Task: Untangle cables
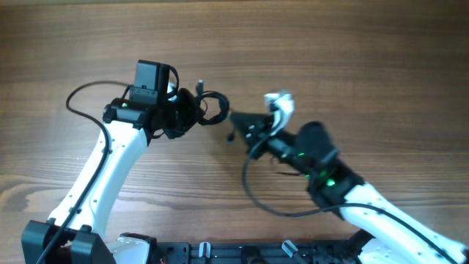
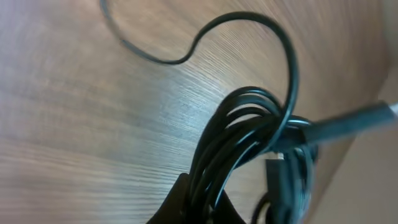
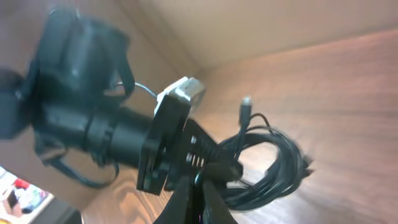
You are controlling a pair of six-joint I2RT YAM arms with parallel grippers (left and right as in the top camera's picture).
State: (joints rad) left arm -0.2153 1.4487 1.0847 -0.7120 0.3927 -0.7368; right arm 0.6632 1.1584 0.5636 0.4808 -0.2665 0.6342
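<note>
The cables [image 1: 215, 110] are a small dark bundle of thin black loops at the table's middle. My left gripper [image 1: 192, 110] is shut on the bundle; in the left wrist view the strands [image 2: 249, 118] run down between its fingers [image 2: 202, 205]. A plug end [image 1: 199, 86] sticks up from the bundle and also shows in the left wrist view [image 2: 354, 121]. My right gripper [image 1: 234, 119] is right beside the bundle. In the right wrist view its fingers [image 3: 198, 186] are nearly closed on a thin strand, next to the left gripper's tip [image 3: 211, 158] and the loops [image 3: 273, 168].
The left arm's thicker black cable [image 1: 80, 95] arcs at the far left. The right arm's thicker cable [image 1: 253, 191] loops down toward the front. A black rail [image 1: 220, 253] runs along the table's front edge. The wooden table [image 1: 366, 51] lies around both arms.
</note>
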